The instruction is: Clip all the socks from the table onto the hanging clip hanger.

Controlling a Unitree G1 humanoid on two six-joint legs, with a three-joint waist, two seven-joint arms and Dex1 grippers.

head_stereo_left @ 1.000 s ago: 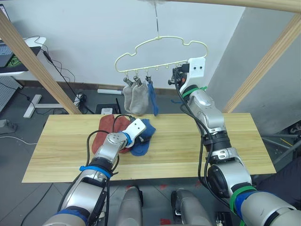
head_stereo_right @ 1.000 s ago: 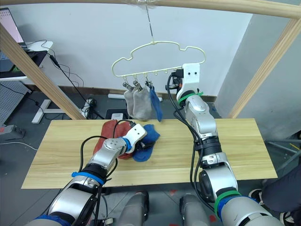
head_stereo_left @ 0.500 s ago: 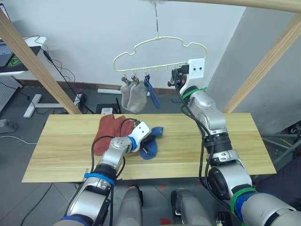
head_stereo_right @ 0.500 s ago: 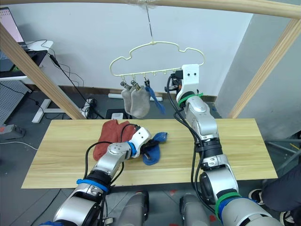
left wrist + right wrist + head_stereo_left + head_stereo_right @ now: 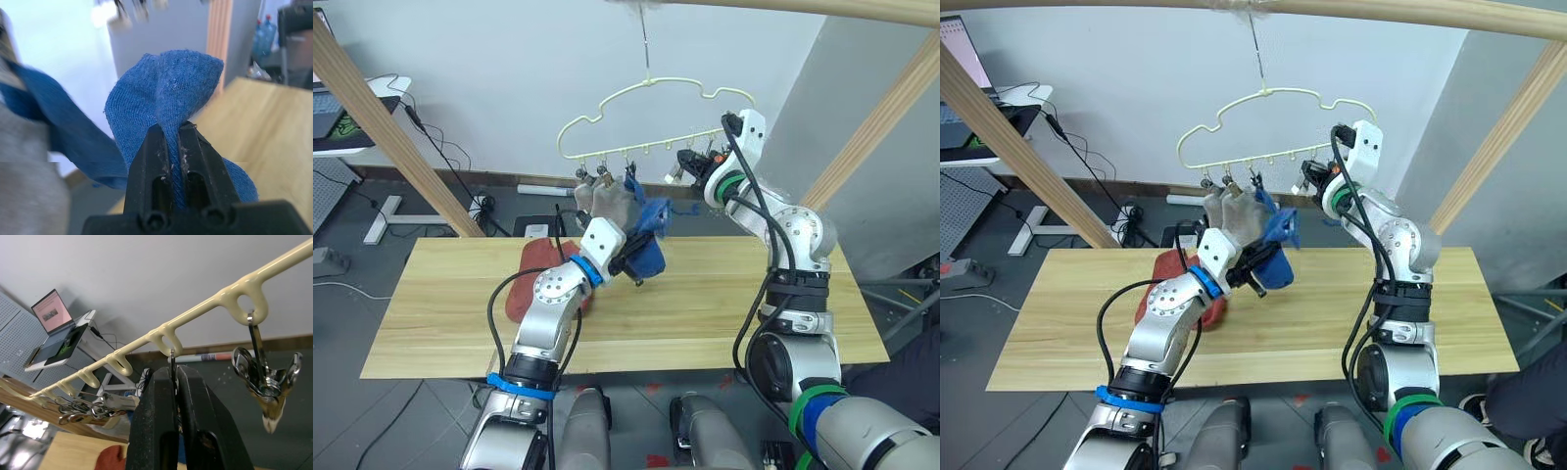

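Your left gripper (image 5: 171,128) is pinched tight on a blue sock (image 5: 646,253), fingers closed over a fold of the fabric, sock lifted clear off the table (image 5: 705,304) and held just under the clip hanger (image 5: 646,93). Directly above and slightly behind that gripper hang two grey socks (image 5: 607,201) and another blue sock (image 5: 656,211), each clipped to the hanger's lower bar; the held sock is touching or nearly touching them, can't tell which. Below and behind the left gripper a rust-red sock (image 5: 533,274) lies flat on the wood. Your right gripper (image 5: 174,374) is up at the hanger's lower bar, fingers closed narrow on a metal clip (image 5: 173,362) hanging from one of the bar's loops. Just beside that gripper, toward the bar's outer end, another clip (image 5: 261,377) hangs free and empty. The hanger tilts, its right-gripper end raised higher than the sock end, hook (image 5: 644,39) on the wooden pole (image 5: 1381,15) overhead. Both grippers sit near each other, the left lower.
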